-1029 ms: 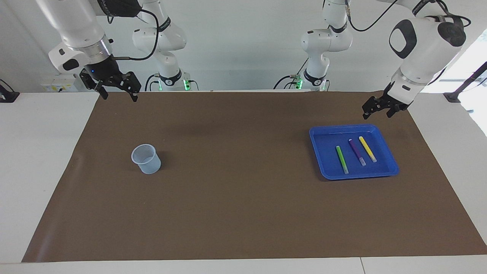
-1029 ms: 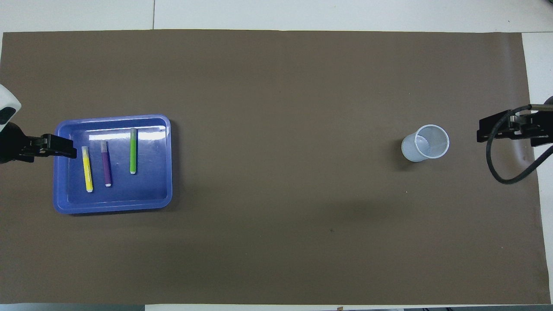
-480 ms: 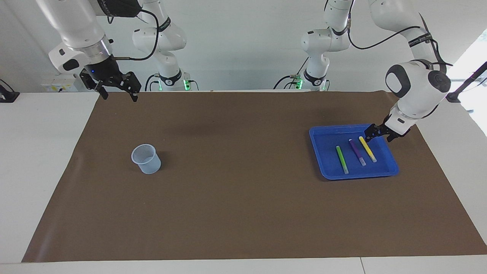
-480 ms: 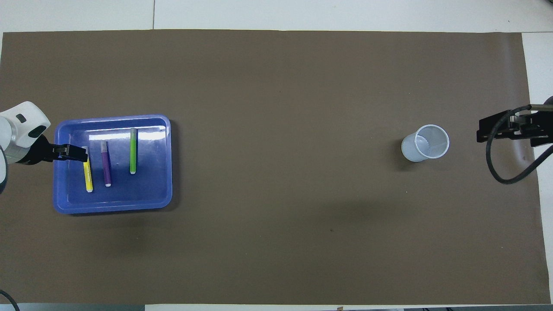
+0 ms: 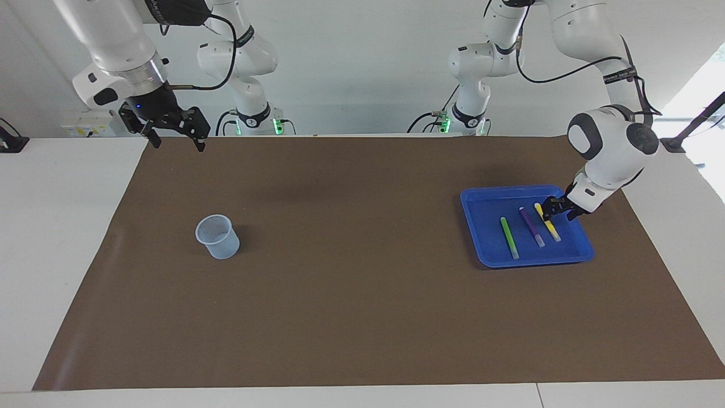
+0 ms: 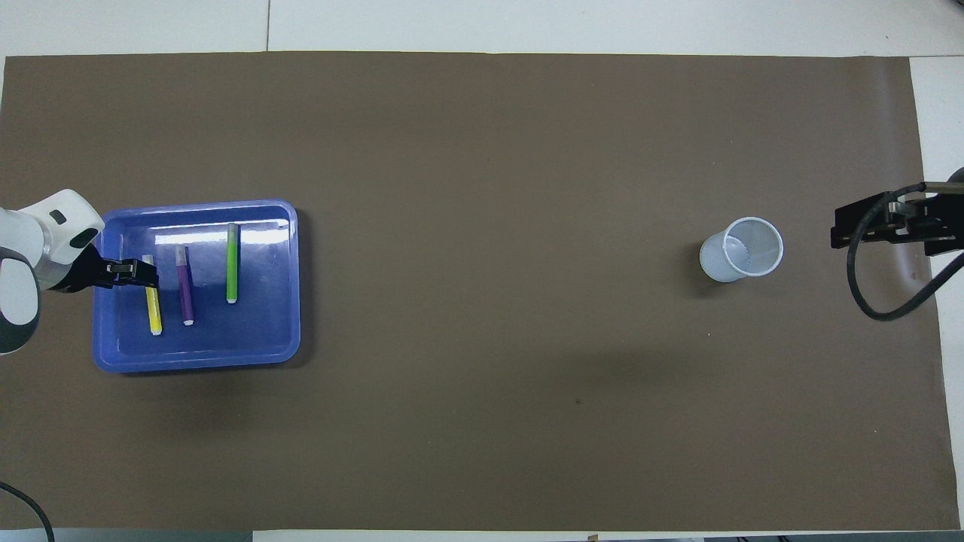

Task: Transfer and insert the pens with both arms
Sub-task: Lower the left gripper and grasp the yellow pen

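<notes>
Brown paper covers the counter (image 5: 362,317); left gripper (image 5: 552,211) straddles the yellow pen (image 5: 550,226) in the blue tray (image 5: 481,249), jaws' grip unclear; right gripper (image 5: 173,133) waits, jaws wide.

A robotics lab. Two large white arms (image 5: 609,144) hang over a white table (image 5: 62,226) covered by a brown mat (image 5: 351,317), with two smaller arms (image 5: 246,62) lit green at their bases along the plain white wall (image 5: 362,68) at the top of the frame. Cables loop off the arms, and a wall socket (image 5: 85,130) sits at upper left.
</notes>
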You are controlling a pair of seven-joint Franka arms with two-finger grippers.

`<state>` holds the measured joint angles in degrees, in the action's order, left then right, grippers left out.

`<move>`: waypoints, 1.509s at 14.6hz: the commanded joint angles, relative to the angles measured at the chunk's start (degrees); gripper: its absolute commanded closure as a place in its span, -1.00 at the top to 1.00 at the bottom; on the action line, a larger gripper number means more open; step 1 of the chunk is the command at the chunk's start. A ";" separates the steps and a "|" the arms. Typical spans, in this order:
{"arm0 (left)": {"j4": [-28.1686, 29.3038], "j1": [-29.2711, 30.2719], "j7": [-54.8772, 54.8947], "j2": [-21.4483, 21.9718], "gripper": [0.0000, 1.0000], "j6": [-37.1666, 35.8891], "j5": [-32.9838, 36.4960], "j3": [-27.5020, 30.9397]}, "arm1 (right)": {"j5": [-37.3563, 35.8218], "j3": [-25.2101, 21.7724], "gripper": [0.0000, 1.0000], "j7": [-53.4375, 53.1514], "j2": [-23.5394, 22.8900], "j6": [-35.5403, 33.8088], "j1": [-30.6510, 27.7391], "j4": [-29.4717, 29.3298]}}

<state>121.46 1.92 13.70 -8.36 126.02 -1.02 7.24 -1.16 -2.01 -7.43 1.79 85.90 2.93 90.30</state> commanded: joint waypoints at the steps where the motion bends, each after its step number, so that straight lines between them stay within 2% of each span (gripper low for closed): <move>1: 1.41 0.45 0.71 -1.13 0.45 3.35 0.05 0.05 | 0.90 0.25 1.00 -1.00 1.37 0.76 -0.12 1.72; 5: 2.12 0.45 0.19 -1.49 0.41 3.62 0.05 0.05 | 0.90 0.16 1.00 -1.00 1.37 0.76 -0.12 1.72; 16: 3.17 0.72 -0.43 -1.93 0.08 5.38 -0.03 0.05 | 0.90 0.16 1.00 -0.56 1.37 0.68 -0.12 1.72; 22: 3.35 0.28 -2.80 -3.16 -0.27 7.31 -0.03 -0.12 | 0.90 0.25 1.00 -0.56 1.37 0.68 -0.12 1.72</move>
<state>123.58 2.48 11.83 -11.40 131.05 -1.04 7.03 -1.16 -2.00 -7.44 1.79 85.90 2.95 90.32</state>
